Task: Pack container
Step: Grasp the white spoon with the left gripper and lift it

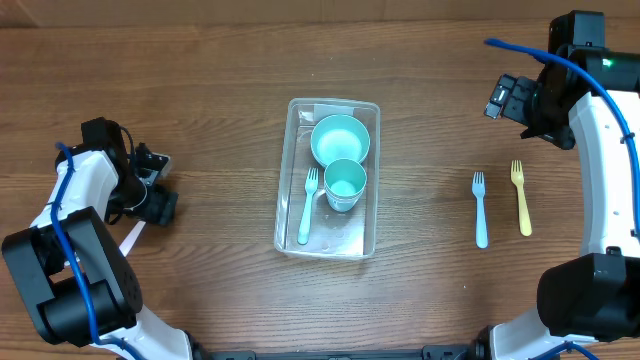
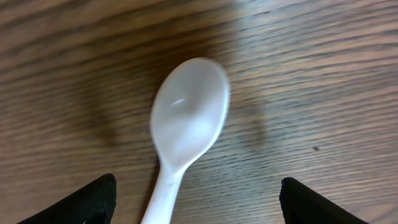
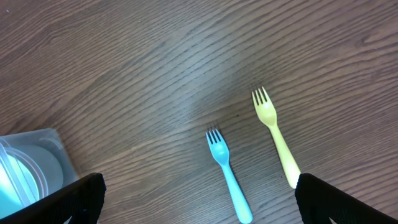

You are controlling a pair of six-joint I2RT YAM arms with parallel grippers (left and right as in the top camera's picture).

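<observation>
Hovering over a white spoon (image 2: 189,118) on the left of the bench (image 1: 200,80), the left claw (image 2: 202,202) stands released, gripping nothing. Fetching that spoon looks to be the step in hand, which calls for lowering and closing. The right claw (image 3: 202,202), also released, hangs above a blue fork (image 3: 227,171) and a yellow fork (image 3: 273,134). The clear container (image 1: 285,215) sits mid-bench, already holding a teal bowl (image 1: 340,140), cup (image 1: 345,183) and fork (image 1: 307,205).

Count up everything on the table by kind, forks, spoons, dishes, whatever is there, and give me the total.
Clear rectangular plastic container: 1
Round teal bowl: 1
Teal cup: 1
Forks: 3 (pale teal plastic fork in the container, blue plastic fork, yellow plastic fork)
White plastic spoon: 1
Total: 7
</observation>
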